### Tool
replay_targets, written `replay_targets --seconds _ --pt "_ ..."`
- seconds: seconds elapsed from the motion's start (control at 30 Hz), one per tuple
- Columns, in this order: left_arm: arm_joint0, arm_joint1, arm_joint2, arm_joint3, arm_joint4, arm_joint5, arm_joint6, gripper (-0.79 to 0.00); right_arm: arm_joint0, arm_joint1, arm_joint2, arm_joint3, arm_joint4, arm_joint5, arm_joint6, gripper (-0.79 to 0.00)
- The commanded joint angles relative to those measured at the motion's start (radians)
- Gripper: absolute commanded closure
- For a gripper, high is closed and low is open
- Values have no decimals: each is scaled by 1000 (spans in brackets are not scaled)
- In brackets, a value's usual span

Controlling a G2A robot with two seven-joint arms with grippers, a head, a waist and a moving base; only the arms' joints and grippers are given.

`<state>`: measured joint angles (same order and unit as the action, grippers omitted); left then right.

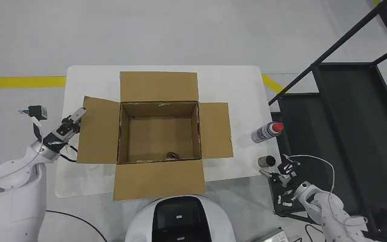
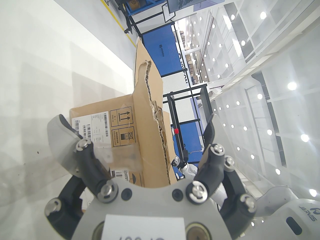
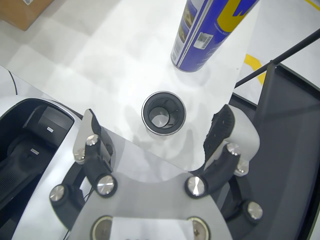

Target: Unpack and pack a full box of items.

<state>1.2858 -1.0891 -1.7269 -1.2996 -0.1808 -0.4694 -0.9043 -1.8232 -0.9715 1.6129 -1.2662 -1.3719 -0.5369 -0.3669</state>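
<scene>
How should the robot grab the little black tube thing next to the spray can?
Probably by the round outer wall of the little black tube, from the side, one finger on each side. It stands upright, open end up, with bare table around it. The spray can stands apart from it, so the open right gripper should fit.

Industrial hall, warehouse-type robot test floor. Grey floor with a yellow line [image 1: 30,81], blue partition panels [image 2: 151,42], cartons [image 2: 133,2] on racking. High ceiling with rows of lights [image 2: 291,86], black steel rack [image 1: 326,127] by the table.
</scene>
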Motion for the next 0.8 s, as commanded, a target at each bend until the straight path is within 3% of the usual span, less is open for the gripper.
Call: replay_targets --seconds 0.0,0.27,0.4,0.43,0.47,0.67,0.7,0.77 --pt "0 0 0 0 0 0 0 -785 19 -2 -12 15 -5 2 2 -785" --pt "0 0 0 0 0 0 0 -785 81 -7 -39 73 -24 13 2 -785" --pt "0 0 0 0 0 0 0 -785 79 -11 -57 80 -32 21 -5 -600" --pt "0 0 0 0 0 0 0 -785 81 -12 -62 82 -35 24 -4 -606" --pt "0 0 0 0 0 0 0 -785 84 -13 -67 85 -37 27 -5 -677" --pt "0 0 0 0 0 0 0 -785 109 -20 -81 125 -21 44 -10 -702" --pt "0 0 0 0 0 0 0 -785 113 -20 -83 130 -21 45 -12 -643" --pt "0 0 0 0 0 0 0 -785 118 -21 -85 137 -24 46 -18 -326"
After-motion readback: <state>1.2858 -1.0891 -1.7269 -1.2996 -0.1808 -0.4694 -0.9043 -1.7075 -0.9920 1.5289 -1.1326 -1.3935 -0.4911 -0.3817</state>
